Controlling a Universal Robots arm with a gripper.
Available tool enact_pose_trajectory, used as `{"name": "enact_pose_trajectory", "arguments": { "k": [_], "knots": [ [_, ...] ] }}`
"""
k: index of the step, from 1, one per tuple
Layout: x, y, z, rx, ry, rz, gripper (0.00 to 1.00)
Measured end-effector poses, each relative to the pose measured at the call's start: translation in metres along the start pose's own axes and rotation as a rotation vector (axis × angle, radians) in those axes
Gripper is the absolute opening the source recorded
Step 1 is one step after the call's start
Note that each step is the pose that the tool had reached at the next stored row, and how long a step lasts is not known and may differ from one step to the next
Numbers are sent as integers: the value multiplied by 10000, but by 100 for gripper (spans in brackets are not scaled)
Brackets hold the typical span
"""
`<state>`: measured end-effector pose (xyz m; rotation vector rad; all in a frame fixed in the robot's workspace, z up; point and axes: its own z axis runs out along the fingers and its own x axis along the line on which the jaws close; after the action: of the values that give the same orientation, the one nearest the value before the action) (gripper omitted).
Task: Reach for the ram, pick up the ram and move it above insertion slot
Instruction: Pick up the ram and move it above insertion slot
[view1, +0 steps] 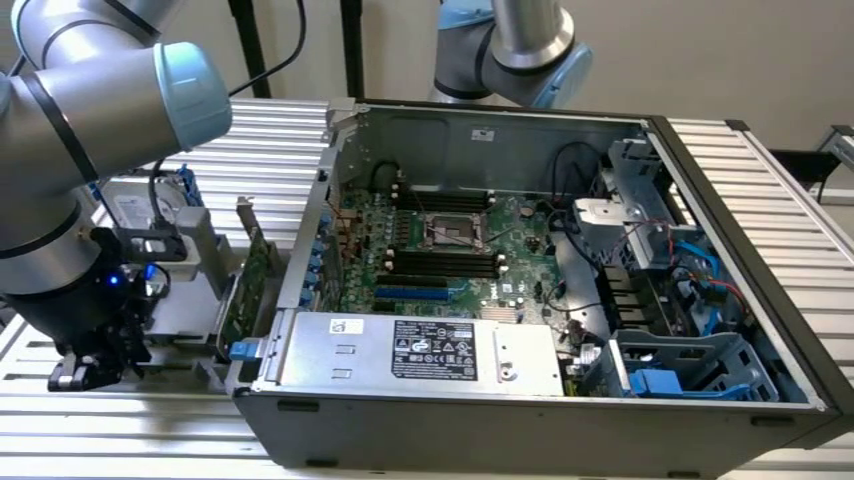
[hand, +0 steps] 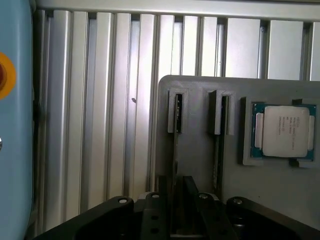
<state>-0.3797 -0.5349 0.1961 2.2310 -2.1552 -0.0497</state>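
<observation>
The arm (view1: 80, 130) is built of thick silver-grey tubes ringed with thin black bands, and its joints are closed by rounded pale-blue caps (view1: 194, 85). A black cable (view1: 274, 68) loops off its upper link. The wrist section is matte black — a small blue light (view1: 118, 281) glows there — and the black end effector (view1: 83, 375) carries round screw heads (hand: 122, 201).

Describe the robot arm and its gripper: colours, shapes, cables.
The arm is built of thick silver-grey tubes with rounded joints capped in light blue. A black cable loops beside it. Its lowest section is black, with a small blue light. The gripper is matte black and blocky; in the wrist view its body carries round screw heads.
</observation>
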Motion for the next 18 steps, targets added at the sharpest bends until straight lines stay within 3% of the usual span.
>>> {"name": "enact_pose_trajectory", "arguments": {
  "k": [6,10,18],
  "knots": [
    [-4,-3,4,-2,2,1,27],
    [-4,-4,8,-4,4,1,14],
    [-5,-4,11,-2,3,4,14]
  ]
}}
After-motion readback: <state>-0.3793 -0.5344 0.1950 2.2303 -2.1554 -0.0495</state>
